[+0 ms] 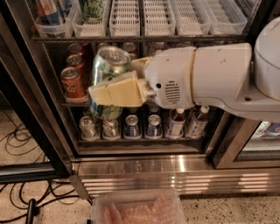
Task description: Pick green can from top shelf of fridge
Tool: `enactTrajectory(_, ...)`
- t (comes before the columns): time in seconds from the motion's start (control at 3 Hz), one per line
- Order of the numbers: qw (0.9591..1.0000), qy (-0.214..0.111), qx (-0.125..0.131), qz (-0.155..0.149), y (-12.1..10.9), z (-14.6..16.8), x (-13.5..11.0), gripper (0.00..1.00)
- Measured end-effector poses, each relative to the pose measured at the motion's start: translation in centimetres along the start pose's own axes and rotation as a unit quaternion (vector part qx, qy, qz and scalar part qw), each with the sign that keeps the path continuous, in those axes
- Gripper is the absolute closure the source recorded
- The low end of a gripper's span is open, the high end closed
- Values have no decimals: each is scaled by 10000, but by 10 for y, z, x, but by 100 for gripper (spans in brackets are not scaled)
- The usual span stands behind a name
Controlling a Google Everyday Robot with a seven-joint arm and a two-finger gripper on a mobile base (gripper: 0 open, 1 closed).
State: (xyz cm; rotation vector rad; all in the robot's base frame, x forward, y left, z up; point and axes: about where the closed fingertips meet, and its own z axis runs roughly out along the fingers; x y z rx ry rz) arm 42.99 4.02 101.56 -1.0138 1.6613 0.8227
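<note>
My gripper [114, 92] is shut on the green can [108, 65], a tall pale-green can with a shiny silver lid. It holds the can tilted, out in front of the fridge [131, 166], level with the rack of red cans. The cream fingers [124, 92] cross the can's middle and hide part of it. The top shelf [144, 38] with its white slotted bins runs along the top of the view, above the can. Another green can [93, 8] stands in a bin there.
Red Coca-Cola cans [72, 81] stand on the middle rack, silver and blue cans [131, 127] and small bottles [177, 123] on the lower rack. A blue-and-red can [50, 12] stands top left. A clear plastic bin [138, 209] sits on the floor, cables [26, 197] at left.
</note>
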Motion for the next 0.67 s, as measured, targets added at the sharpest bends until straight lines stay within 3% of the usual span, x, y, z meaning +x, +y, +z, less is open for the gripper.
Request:
enactTrajectory(0.33, 9995, 74, -306, 6, 15, 1, 4, 100)
enactTrajectory(0.67, 9995, 74, -306, 6, 15, 1, 4, 100)
